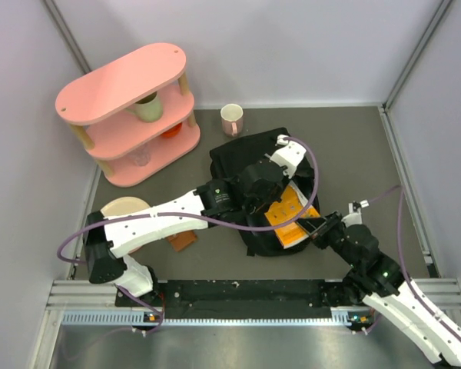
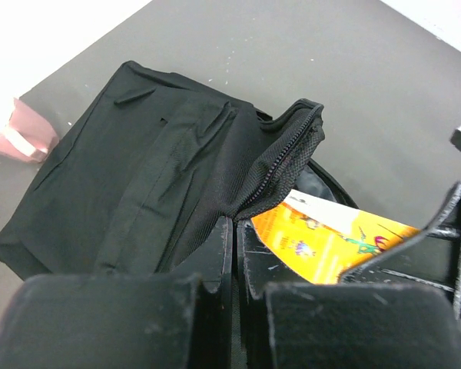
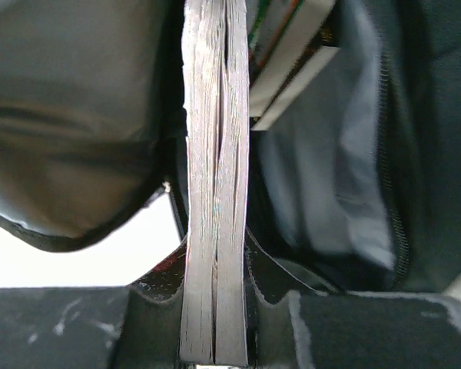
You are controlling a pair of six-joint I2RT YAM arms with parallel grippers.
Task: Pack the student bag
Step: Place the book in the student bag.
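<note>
- The left gripper [image 2: 234, 231] is clenched tight, its fingertips pinching the zip edge of the student bag [image 1: 234, 161] so that the flap stands up off the opening
- The right gripper [image 3: 215, 280] grasps an orange book [image 1: 288, 215] across its thickness, jaws parted only as wide as the pages; the book sits partway in the bag's mouth
- The bag lies floppy in the middle of the grey table [image 1: 346, 146], with another book [image 3: 292, 61] inside
</note>
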